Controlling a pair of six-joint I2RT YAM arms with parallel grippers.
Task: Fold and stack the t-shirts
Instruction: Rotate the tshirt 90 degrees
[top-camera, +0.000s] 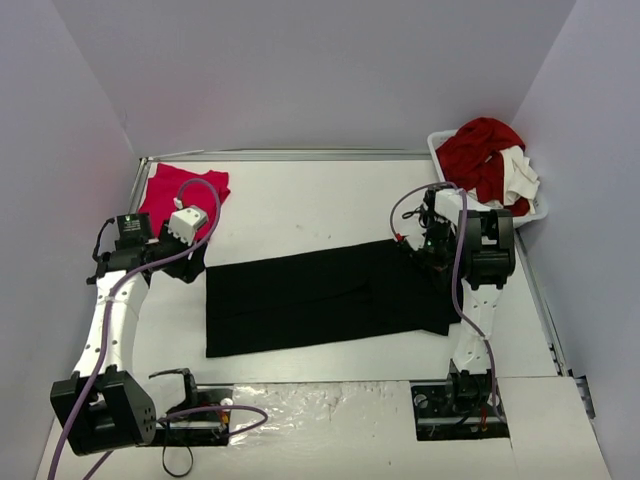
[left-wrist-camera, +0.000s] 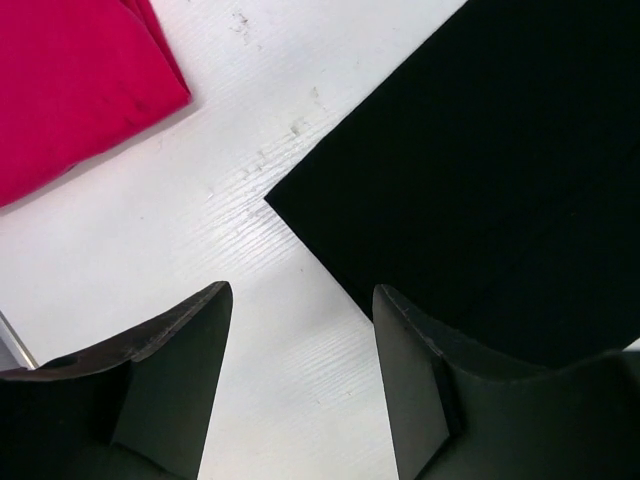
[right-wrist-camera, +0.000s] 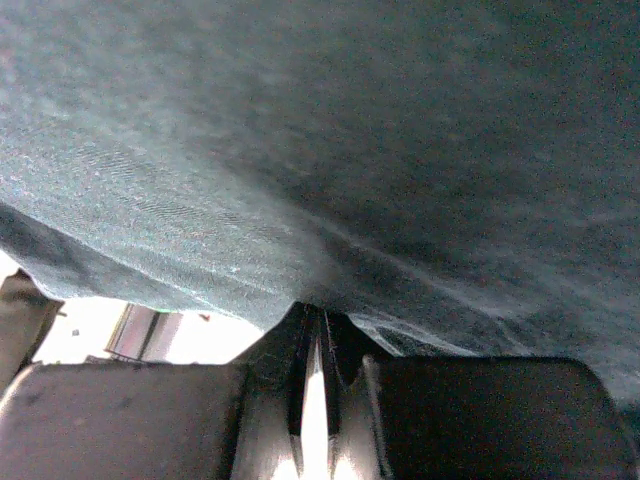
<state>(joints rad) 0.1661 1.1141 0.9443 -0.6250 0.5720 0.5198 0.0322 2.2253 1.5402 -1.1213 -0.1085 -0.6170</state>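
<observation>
The black t-shirt (top-camera: 310, 300) lies flat across the middle of the table as a long folded strip. My right gripper (top-camera: 425, 255) sits at its far right corner. In the right wrist view that gripper (right-wrist-camera: 322, 310) is shut, and the dark cloth (right-wrist-camera: 350, 150) is pinched at its tips and drapes over the view. The pink-red t-shirt (top-camera: 175, 195) lies folded at the back left. My left gripper (top-camera: 190, 268) hangs between the two shirts. Its jaws (left-wrist-camera: 300, 290) are open over bare table, just left of the black shirt's corner (left-wrist-camera: 500, 180) and below the pink-red shirt (left-wrist-camera: 70, 90).
A white basket (top-camera: 440, 150) stands at the back right corner and holds a heap of red and white cloth (top-camera: 490, 150). Walls close in the table on the left, back and right. A crinkled plastic sheet (top-camera: 320, 410) covers the near edge between the arm bases.
</observation>
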